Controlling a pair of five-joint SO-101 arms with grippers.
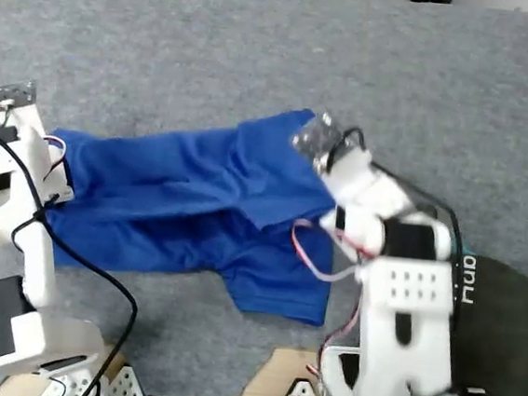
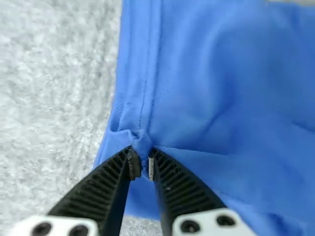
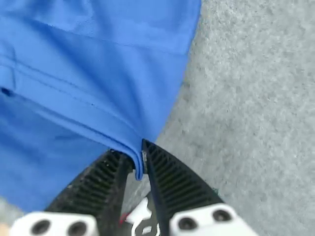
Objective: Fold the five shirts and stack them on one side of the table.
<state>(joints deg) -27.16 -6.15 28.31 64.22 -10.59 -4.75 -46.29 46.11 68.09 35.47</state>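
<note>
A blue shirt [image 1: 188, 205] lies spread and creased across the grey table [image 1: 259, 57], partly folded along its length. My left gripper [image 2: 141, 166] is shut on a pinch of the blue shirt [image 2: 221, 98] at its left hem; in the high view it sits at the shirt's left edge [image 1: 53, 173]. My right gripper [image 3: 137, 160] is shut on the edge of the blue shirt [image 3: 74, 73], and in the high view it stands over the shirt's right end [image 1: 317, 147].
A dark green shirt [image 1: 504, 324] lies at the right front of the table, beside the right arm's base. Wooden board and arm mounts [image 1: 273, 391] sit along the front edge. Grey cloth stretches bare behind the blue shirt.
</note>
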